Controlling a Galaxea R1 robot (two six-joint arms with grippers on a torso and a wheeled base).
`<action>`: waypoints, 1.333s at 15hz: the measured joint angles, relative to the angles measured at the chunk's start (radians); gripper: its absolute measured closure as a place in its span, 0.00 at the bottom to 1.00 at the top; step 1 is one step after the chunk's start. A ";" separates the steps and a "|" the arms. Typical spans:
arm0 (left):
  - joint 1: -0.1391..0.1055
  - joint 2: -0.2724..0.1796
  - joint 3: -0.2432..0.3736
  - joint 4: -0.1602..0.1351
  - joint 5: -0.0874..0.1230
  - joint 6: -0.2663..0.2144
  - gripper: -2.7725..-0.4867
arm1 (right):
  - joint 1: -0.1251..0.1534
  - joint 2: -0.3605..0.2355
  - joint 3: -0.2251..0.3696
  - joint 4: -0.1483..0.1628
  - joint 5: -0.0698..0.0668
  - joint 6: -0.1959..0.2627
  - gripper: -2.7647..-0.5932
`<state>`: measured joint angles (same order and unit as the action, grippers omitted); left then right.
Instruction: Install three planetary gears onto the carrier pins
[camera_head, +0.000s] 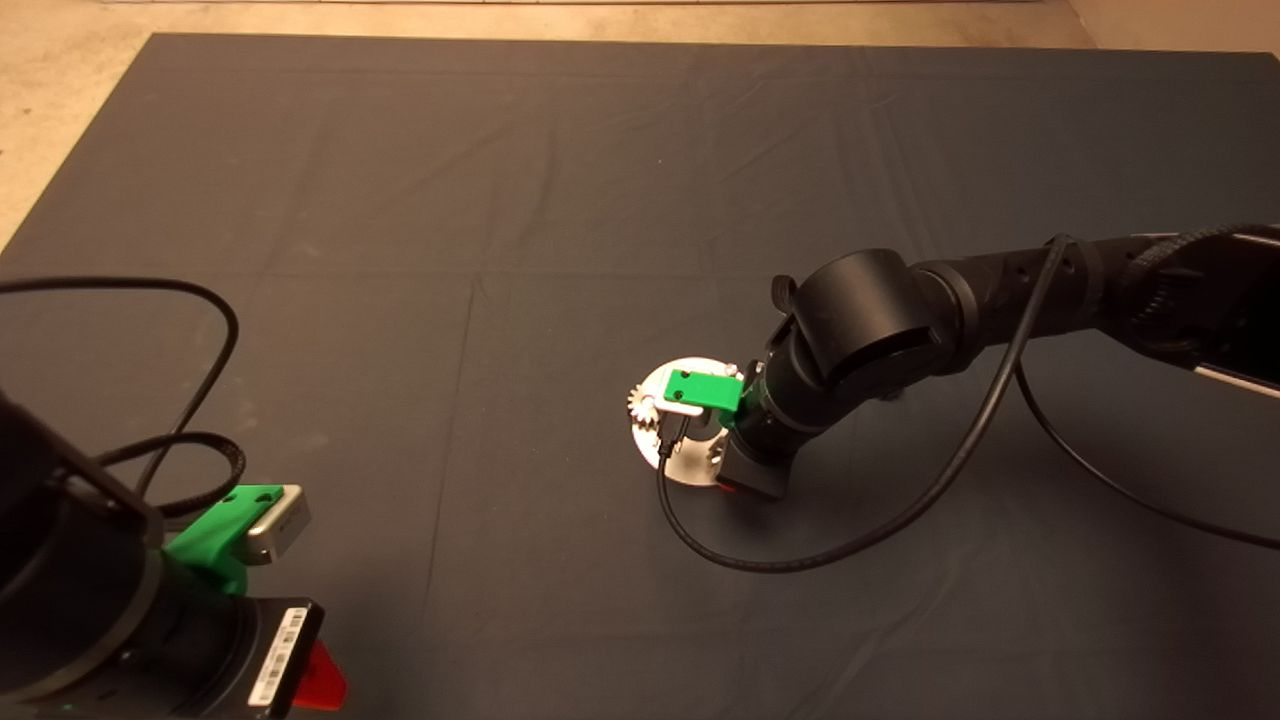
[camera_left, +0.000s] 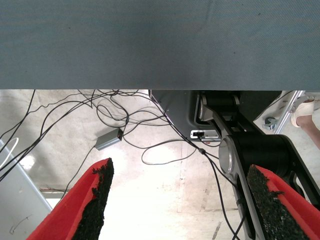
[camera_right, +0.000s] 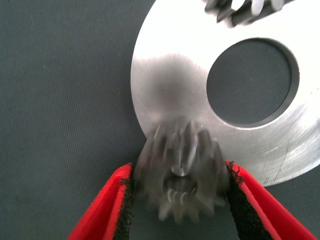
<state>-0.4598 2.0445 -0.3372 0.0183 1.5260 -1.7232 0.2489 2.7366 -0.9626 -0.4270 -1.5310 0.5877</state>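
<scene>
Gear (camera_right: 182, 172) sat over the rim of the silver disc (camera_right: 170, 75), pinched betw. the right gripper (camera_right: 180, 200) pads; 2nd gear (camera_right: 240, 10) at the disc's far edge, near the centre hole. Left gripper (camera_left: 177, 205) parked off the mat (camera_head: 400, 200), fingers spread, holding nothing.

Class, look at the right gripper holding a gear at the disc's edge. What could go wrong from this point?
1. The gear is clamped between the right gripper's pads at the rim of the disc; if tilted or off the pin, it may jam rather than seat.
2. Opening too soon could let it roll onto the mat.
The left gripper waits, open, at the lower left.
</scene>
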 joint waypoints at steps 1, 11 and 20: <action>0.000 0.000 0.000 0.000 0.000 0.000 0.39 | 0.000 0.000 0.000 0.000 0.000 0.000 0.67; 0.002 0.005 0.000 0.000 0.000 0.000 0.39 | 0.125 -0.017 0.073 0.083 0.002 0.029 0.47; 0.002 0.008 0.000 0.000 0.000 0.000 0.39 | 0.166 -0.319 0.091 0.167 -0.009 0.072 0.34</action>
<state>-0.4574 2.0523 -0.3370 0.0183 1.5255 -1.7232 0.4150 2.4179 -0.8711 -0.2598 -1.5400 0.6594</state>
